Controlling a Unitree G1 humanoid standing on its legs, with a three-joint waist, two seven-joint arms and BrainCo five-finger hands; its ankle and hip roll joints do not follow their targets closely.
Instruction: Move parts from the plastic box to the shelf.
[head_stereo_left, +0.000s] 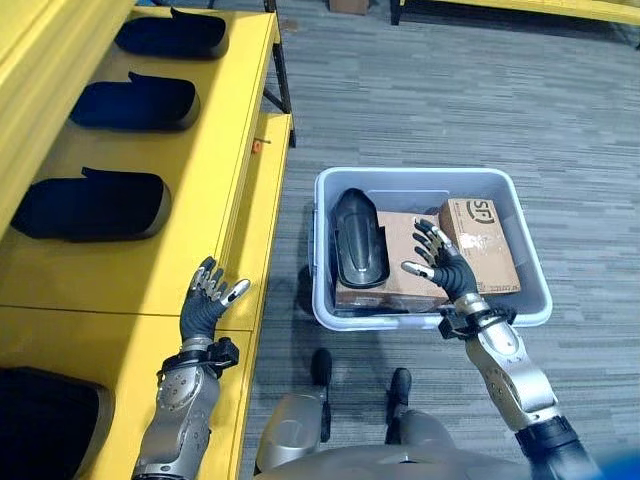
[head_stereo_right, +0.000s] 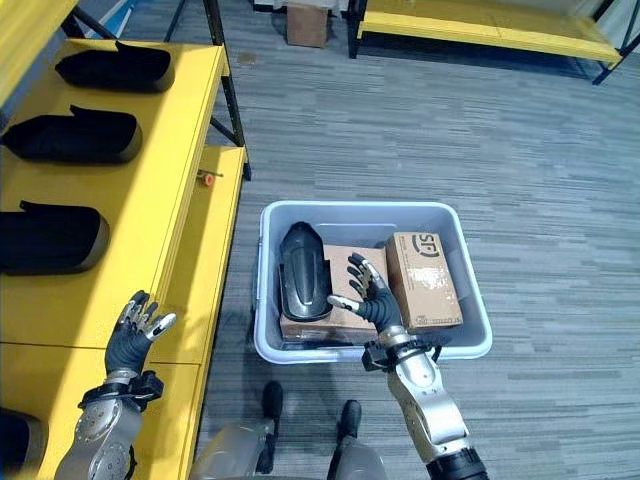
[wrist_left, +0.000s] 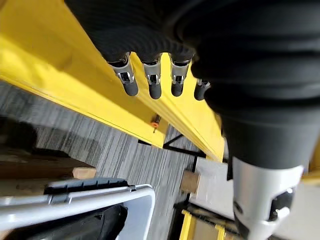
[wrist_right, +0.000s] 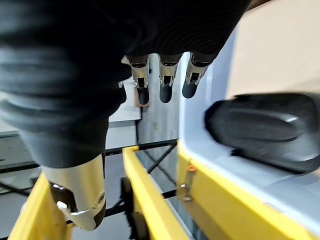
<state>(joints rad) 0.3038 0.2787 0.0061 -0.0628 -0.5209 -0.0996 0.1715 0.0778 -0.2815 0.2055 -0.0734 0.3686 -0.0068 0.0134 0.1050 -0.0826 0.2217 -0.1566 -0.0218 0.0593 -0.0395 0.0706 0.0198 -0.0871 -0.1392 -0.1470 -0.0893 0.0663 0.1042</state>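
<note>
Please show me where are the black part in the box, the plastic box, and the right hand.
black part (head_stereo_left: 358, 240), left eye view, middle of its top.
plastic box (head_stereo_left: 415, 177), left eye view, far rim.
right hand (head_stereo_left: 447, 270), left eye view, back of the hand.

A plastic box (head_stereo_left: 325, 200) is sitting at frame centre, holding a part (head_stereo_left: 359, 238) left of two cartons (head_stereo_left: 482, 243); the shelf (head_stereo_left: 205, 190) is lining the left edge.

warehouse | yellow shelf (head_stereo_left: 215, 200) racks | grey carpet floor (head_stereo_left: 420, 90) | plastic box (head_stereo_left: 530, 265)
</note>
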